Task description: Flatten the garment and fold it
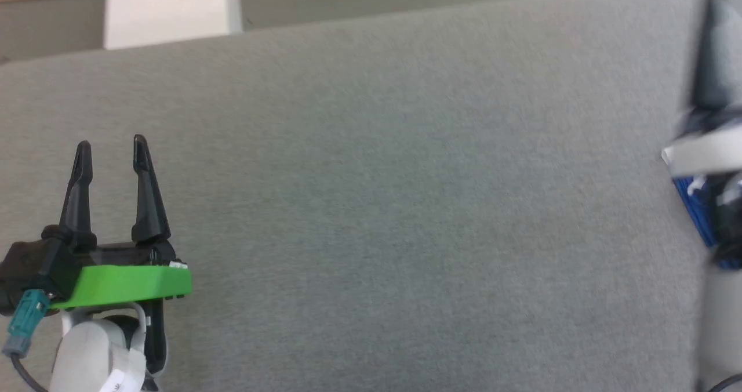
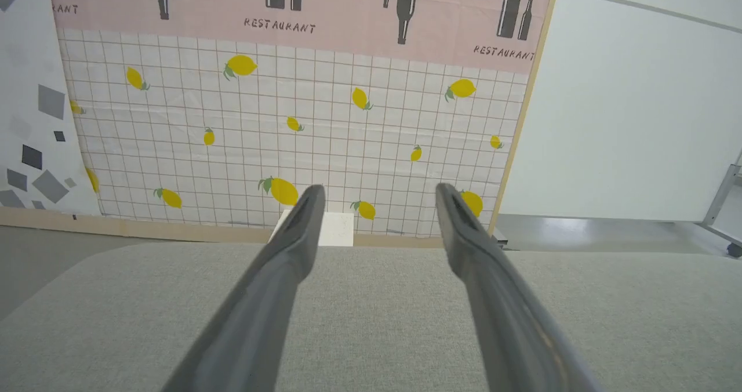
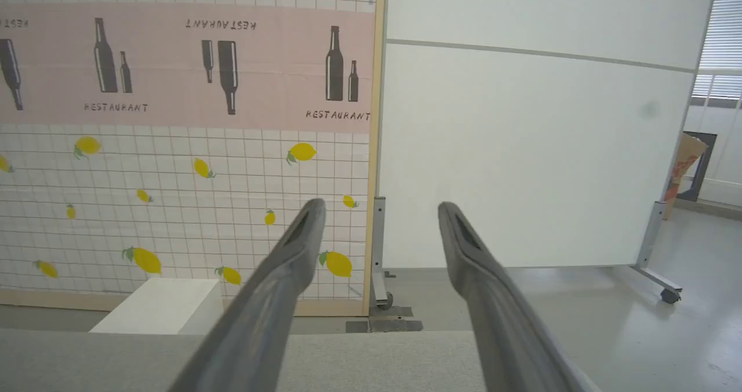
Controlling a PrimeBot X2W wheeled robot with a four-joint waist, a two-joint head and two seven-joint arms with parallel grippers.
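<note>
Room bright, light soft and even. Head view: grey surface (image 1: pixel 371 206) flat-lit, faintly grainy, no hard shadows. Left end effector (image 1: pixel 111 142) crisp. Right edge of same view badly motion-smeared: dark, white and blue blur (image 1: pixel 704 166), unreadable. Wrist views: fingers (image 2: pixel 272 299) close to lens, soft, out of focus. Lemon-print wall (image 2: pixel 290 119) behind stays sharp. Wide-angle lean in panel edge (image 2: pixel 523 108), grid lines bowing slightly toward frame sides. Daylight through blinds (image 3: pixel 722 26). Dull sheen on floor (image 3: pixel 608 316).
</note>
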